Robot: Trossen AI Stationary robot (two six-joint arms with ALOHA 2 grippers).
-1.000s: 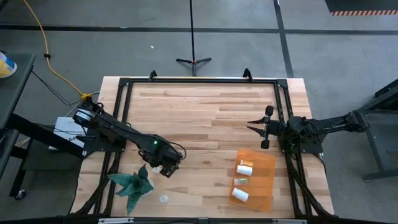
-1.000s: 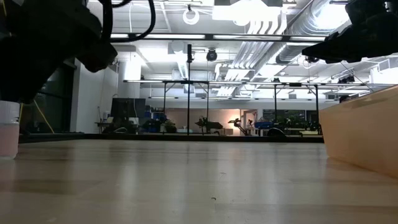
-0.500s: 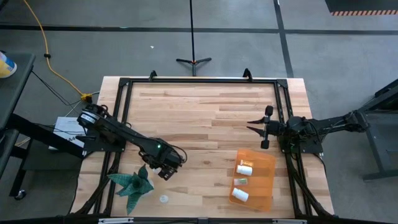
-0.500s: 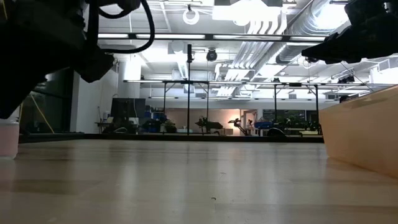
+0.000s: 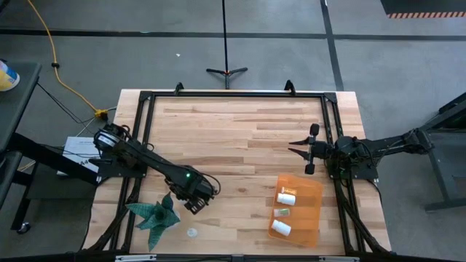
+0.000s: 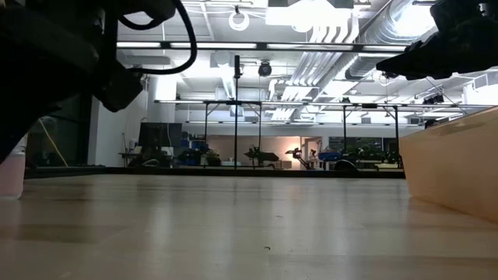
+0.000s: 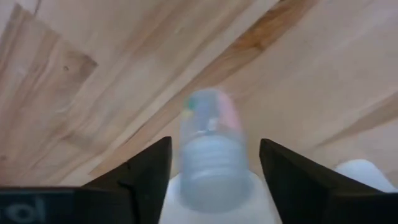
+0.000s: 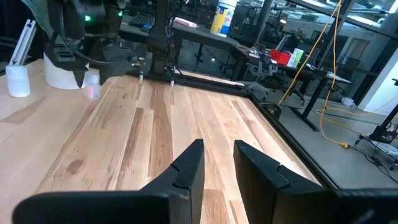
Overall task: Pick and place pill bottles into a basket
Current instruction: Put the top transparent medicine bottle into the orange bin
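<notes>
My left gripper [image 5: 196, 201] is open and points down over a small pale pill bottle [image 7: 210, 151] standing on the table at the near left. Its fingers stand on either side of the bottle, with a gap on each side. The bottle also shows in the low view [image 6: 10, 167], partly behind the arm. Another white bottle [image 5: 191, 233] stands near the front edge. The orange basket [image 5: 312, 212] lies at the near right and holds bottles [image 5: 286, 196] [image 5: 281, 228]. My right gripper [image 5: 310, 149] is open and waits above the table's right side.
A spiky green plant-like object [image 5: 154, 215] lies just left of my left gripper. A black frame [image 5: 233, 94] runs around the wooden table top. The middle and far part of the table is bare wood.
My left gripper has gone a little toward the table's near edge and down over the pale bottle. In the low view the arm now covers more of the bottle's top.
</notes>
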